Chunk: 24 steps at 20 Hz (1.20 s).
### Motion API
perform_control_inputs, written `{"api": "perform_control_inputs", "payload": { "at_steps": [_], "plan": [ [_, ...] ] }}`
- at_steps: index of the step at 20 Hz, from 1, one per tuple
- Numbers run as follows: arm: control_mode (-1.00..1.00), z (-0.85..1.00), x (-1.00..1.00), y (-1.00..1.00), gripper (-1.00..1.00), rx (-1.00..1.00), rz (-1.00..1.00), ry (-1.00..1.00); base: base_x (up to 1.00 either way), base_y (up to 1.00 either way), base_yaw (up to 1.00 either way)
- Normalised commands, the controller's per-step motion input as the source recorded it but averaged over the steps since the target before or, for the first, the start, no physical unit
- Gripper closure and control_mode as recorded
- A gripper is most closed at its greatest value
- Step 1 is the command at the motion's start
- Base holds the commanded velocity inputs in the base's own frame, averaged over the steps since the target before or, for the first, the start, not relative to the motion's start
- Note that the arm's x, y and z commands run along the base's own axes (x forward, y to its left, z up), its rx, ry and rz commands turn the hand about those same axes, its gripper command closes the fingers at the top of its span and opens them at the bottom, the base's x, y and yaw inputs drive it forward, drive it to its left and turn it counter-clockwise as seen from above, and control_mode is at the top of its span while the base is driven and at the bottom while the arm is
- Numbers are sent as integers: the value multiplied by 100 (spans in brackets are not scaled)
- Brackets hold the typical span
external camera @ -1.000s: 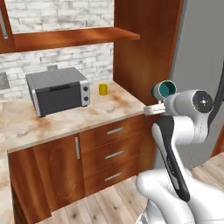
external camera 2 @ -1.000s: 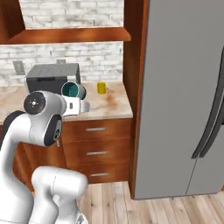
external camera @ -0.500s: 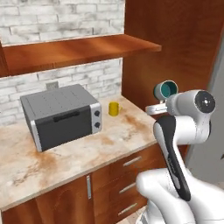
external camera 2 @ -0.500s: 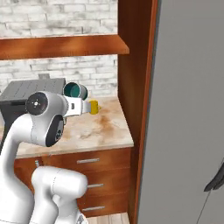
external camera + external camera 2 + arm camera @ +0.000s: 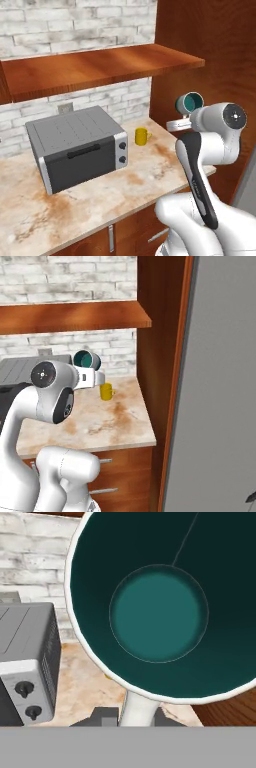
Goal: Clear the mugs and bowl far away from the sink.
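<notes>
Pincer (image 5: 131, 718) grips teal mug (image 5: 150, 607) – base cams add yellow mug (image 5: 142, 136) by oven (image 5: 77, 146).

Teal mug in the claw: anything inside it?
Nothing: the hand view looks straight into the teal mug down to its bare teal bottom. The claw grips its pale handle. The mug covers most of the counter and the yellow mug behind it.
</notes>
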Motion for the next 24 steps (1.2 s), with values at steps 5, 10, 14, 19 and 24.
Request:
{"api": "perform_control_inputs", "payload": {
  "at_steps": [5,10,14,19,24],
  "plan": [
    [100,0,0,0,100,0,0,0,0,-2,15],
    [-100,-32,0,6,100,0,5,6,2,0,13],
    [-100,-81,0,22,100,0,4,20,0,0,0],
    [-100,-85,0,17,100,0,0,26,0,0,0],
    [-100,-81,4,2,100,0,1,27,0,0,0]
  ]
}}
